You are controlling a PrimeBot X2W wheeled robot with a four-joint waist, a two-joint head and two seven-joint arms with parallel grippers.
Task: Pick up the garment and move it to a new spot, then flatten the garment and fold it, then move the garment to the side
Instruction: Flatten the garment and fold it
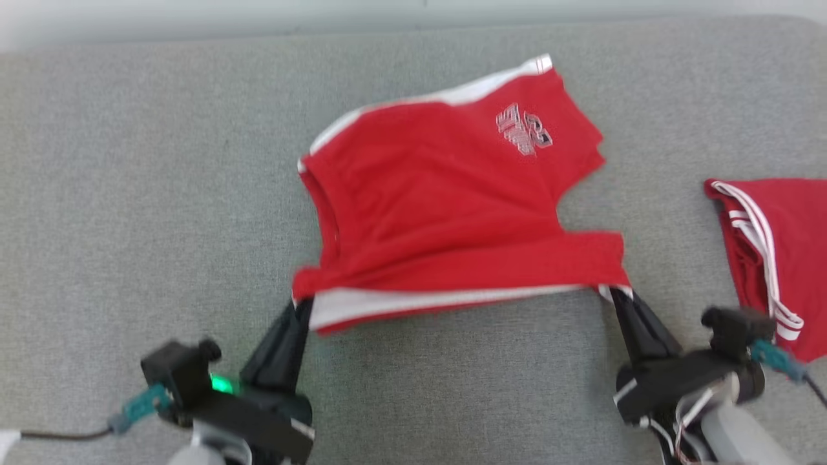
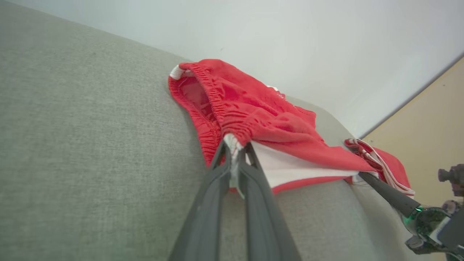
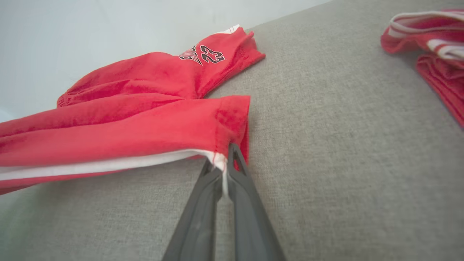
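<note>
Spread mid-way on the grey woven cushion (image 1: 129,194): red jersey shorts with white side stripes (image 1: 439,194), near edge lifted. Pinched shut on the waistband corner, the left gripper (image 1: 300,307); on the hem corner, the right gripper (image 1: 617,294). Probably the fold: hold both corners level and taut, carry them over evenly, stripe onto stripe, clear of the second red striped garment (image 1: 775,245).

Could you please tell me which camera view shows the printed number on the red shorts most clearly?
The right wrist view: the printed number is sharp there and reads 23 on the red shorts. The head view shows it as a blurred whitish patch; the left wrist view gives a tiny, unreadable edge-on trace.
</note>
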